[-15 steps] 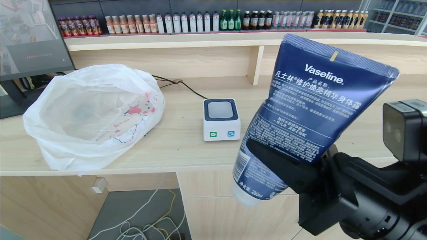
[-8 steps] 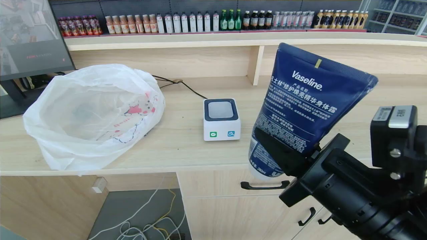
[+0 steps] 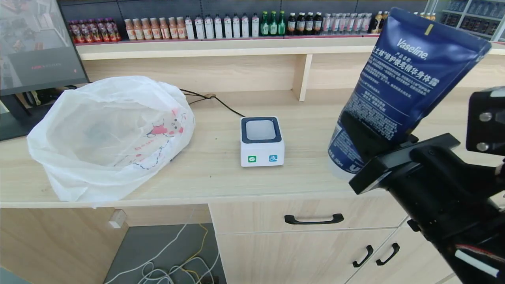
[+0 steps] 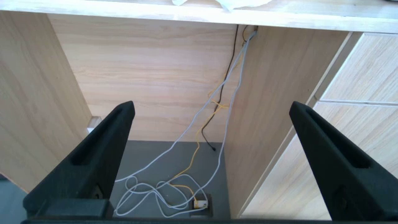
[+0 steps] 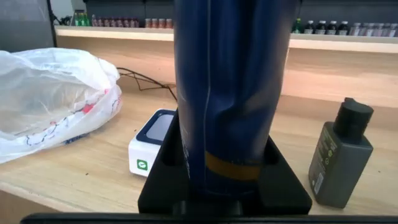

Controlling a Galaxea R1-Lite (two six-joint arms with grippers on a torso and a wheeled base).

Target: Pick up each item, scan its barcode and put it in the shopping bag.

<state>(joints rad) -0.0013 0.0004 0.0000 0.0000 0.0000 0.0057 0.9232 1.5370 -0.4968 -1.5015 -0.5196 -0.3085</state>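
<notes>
One blue tube (image 3: 398, 79), one scanner (image 3: 262, 141), one shopping bag (image 3: 106, 134), one bottle (image 5: 341, 158)

The head camera is looking down over the counter (image 3: 213, 177), bag (image 3: 106, 138) and scanner (image 3: 262, 141). The right wrist camera, close behind the tube (image 5: 231, 93), is facing that same bag and scanner; the left is looking at cables (image 4: 186, 180) under the counter.
</notes>
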